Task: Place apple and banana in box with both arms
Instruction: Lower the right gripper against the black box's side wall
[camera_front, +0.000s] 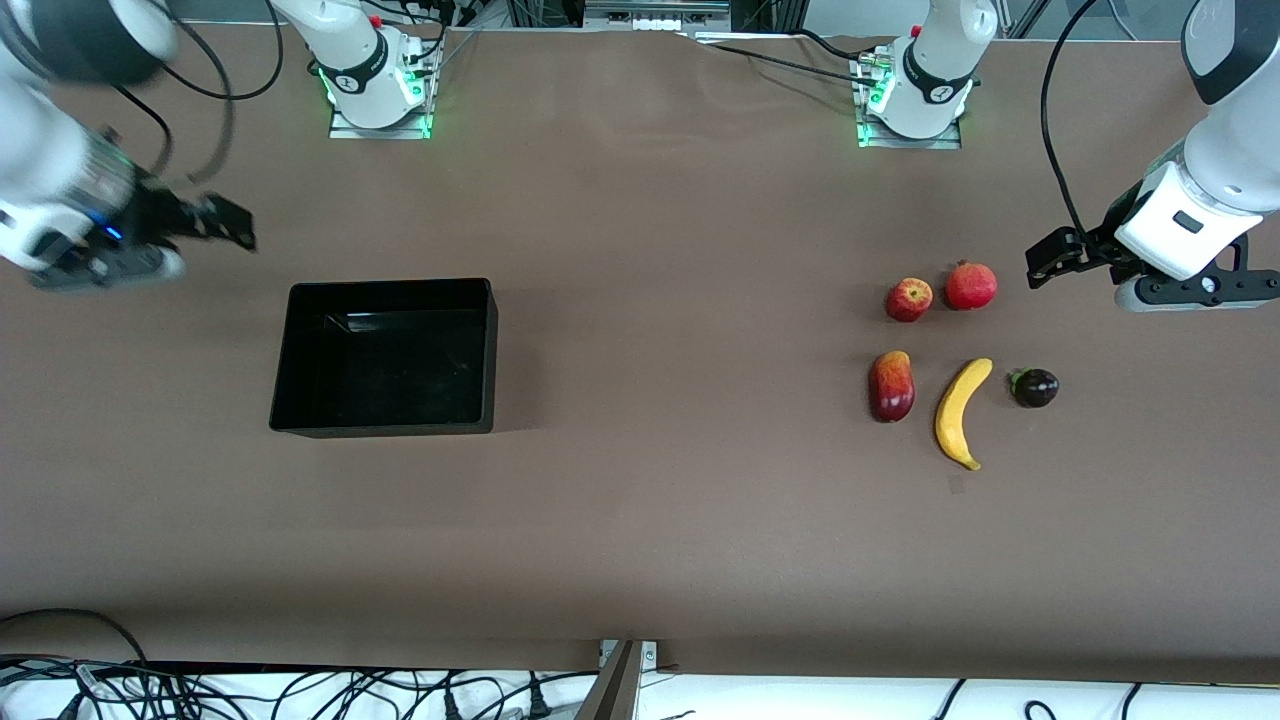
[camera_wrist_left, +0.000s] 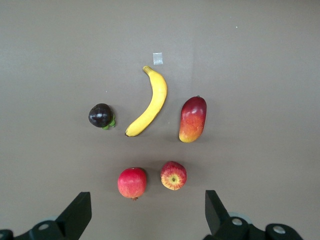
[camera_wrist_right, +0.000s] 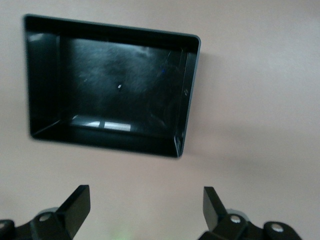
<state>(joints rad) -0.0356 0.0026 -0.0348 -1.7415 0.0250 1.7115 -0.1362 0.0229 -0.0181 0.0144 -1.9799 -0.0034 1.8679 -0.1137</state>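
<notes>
Here, both arms hang above the brown counter (camera_front: 640, 540) with nothing in their fingers. In the front view the left arm enters at the upper right edge of the frame, its white forearm angled down, and the left gripper (camera_front: 1045, 262) hovers over bare counter just beside the fruit group, toward the left arm's end of the counter. Its jaws stand wide apart and touch nothing; the left wrist view shows 2 black fingertips (camera_wrist_left: 77, 212) at the lower edge with the fruit between them and well below.

The right arm comes in at the upper left edge of the front view, blurred and partly cut off by the frame. The right gripper (camera_front: 225, 222) hovers over bare counter, toward the right arm's end from the box (camera_front: 383, 428). It too is spread wide and empty.

The box sits left of centre, with nothing in it. The apple (camera_front: 909, 299) lies right of centre, just beside a plain red round fruit (camera_front: 971, 286). Nearer the camera lie the banana (camera_front: 961, 412), between a mango-shaped fruit (camera_front: 892, 386) and a small dark fruit (camera_front: 1035, 387). None touch. A small pale mark (camera_wrist_left: 158, 58) sits by the banana's tip.
</notes>
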